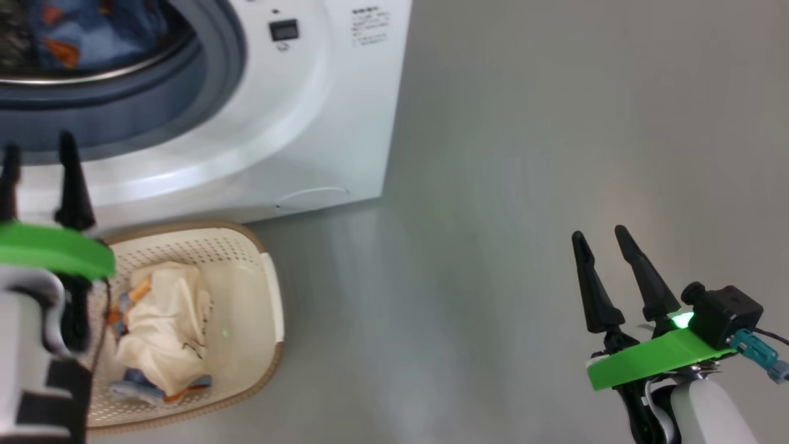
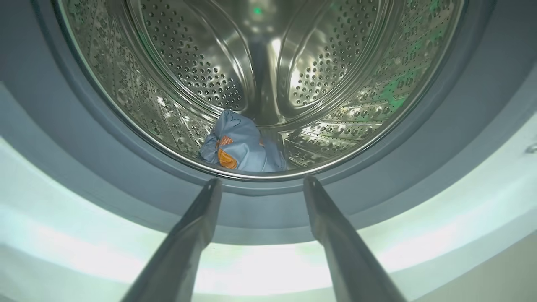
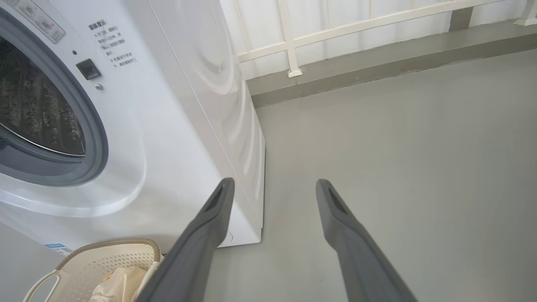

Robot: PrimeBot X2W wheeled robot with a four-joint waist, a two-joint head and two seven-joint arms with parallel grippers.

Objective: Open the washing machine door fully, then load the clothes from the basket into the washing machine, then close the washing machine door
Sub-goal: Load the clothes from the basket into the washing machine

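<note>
The white washing machine stands with its mouth uncovered; its door is out of view. Inside the steel drum lies a light blue garment with orange patches. My left gripper is open and empty, its fingers just outside the grey-blue seal, pointing into the drum. On the floor before the machine sits the cream basket, holding a cream garment over blue and orange pieces. Off to the right, over bare floor, my right gripper hangs open and empty.
Grey floor spreads to the right of the machine. A low grey ledge with a white railing runs along the back. The basket's white handle and the machine's blue label sit near the machine's base.
</note>
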